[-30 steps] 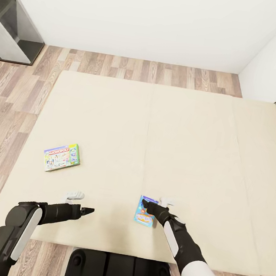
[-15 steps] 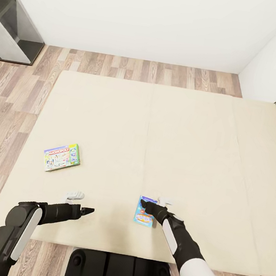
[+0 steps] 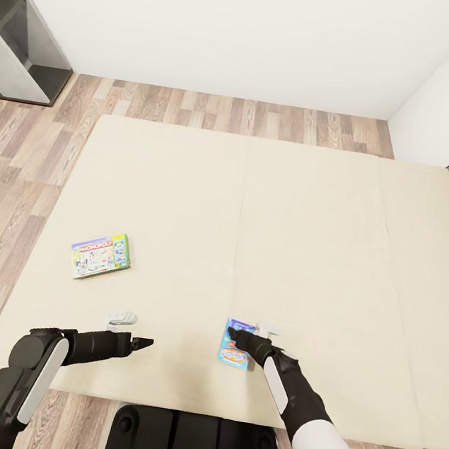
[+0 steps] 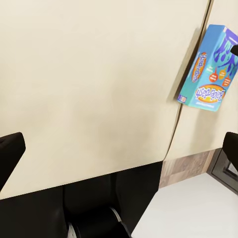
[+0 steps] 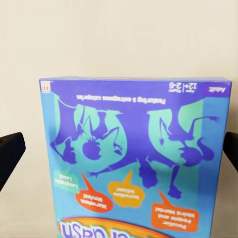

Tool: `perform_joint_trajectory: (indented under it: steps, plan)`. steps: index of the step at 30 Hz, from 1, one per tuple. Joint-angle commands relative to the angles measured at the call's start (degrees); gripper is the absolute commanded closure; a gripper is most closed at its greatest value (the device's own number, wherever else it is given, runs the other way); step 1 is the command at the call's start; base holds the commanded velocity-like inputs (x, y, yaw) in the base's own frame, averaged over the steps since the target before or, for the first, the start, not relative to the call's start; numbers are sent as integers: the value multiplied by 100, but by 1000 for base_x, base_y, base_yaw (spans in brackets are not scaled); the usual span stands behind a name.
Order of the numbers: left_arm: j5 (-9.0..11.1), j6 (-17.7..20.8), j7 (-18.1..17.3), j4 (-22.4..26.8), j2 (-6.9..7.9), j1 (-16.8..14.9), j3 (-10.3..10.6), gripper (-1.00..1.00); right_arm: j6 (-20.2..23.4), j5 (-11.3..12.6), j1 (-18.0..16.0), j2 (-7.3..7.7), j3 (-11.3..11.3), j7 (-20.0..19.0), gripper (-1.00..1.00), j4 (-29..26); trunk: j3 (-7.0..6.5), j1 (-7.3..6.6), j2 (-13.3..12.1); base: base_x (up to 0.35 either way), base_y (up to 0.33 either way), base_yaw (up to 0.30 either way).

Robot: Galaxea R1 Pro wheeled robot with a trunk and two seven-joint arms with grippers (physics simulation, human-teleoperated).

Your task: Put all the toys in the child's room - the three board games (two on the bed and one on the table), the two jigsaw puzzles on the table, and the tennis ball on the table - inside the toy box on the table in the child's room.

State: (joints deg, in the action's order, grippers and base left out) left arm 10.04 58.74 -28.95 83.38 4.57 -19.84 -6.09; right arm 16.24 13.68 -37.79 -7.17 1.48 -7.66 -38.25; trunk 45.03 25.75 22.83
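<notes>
Two board games lie flat on the bed (image 3: 311, 215), a wide cream mattress over a wood-plank floor (image 3: 17, 174) with white walls behind. The blue board game (image 3: 236, 343), bright with purple cartoon figures and orange speech bubbles, sits directly under the right end effector (image 3: 232, 335), whose fingers are spread wide on either side of it, gripping nothing. The green board game (image 3: 101, 254) lies just beyond the left end effector (image 3: 145, 343), open and empty.

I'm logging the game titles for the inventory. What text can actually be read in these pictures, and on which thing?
"MONOPOLY": red banner on the flat yellow-green game box lying on the cream bed.
"12+" and "2-6": upside-down corner print on the flat blue cartoon game box.
Its title and speech bubbles: "Balderdash" and, among others, "Marvelous Movies!".
</notes>
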Motion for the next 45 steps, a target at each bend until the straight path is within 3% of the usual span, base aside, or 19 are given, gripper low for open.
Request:
perform_joint_trajectory:
  steps: [1,45]
  plan:
    - [24,41,-3,3,0,-3,-6,-100,33,30,0,-1,2,0,-100,-5,6,3,9,0,0,0]
    - [24,41,-1,3,0,-3,-6,-100,205,20,-10,13,8,19,-100,89,6,3,9,0,0,0]
